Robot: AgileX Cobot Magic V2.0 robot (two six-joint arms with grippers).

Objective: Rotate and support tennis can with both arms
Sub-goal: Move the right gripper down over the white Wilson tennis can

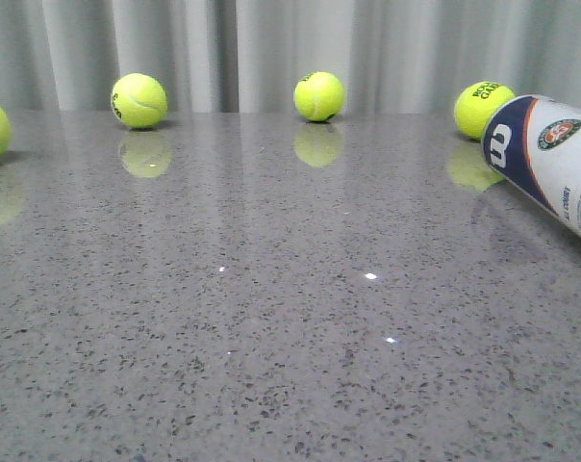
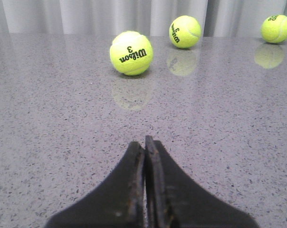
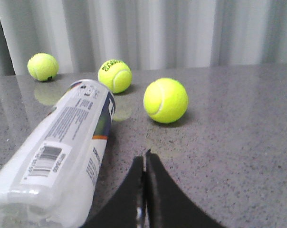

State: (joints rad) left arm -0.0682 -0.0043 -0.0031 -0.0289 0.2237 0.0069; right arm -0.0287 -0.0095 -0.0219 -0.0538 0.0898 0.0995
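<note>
Front view: tennis can (image 1: 552, 159) lies on its side at the table's (image 1: 271, 318) right edge, near a tennis ball (image 1: 481, 108).
Left wrist view: left gripper (image 2: 145, 145) pressed together, holding nothing.
Right wrist view: right gripper (image 3: 144, 161) pressed together, just beside the can, apart.

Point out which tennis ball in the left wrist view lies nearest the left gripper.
The ball printed "Wilson 3" is nearest the left gripper. It sits well ahead of the fingers; the other two balls lie farther back by the curtain.
</note>
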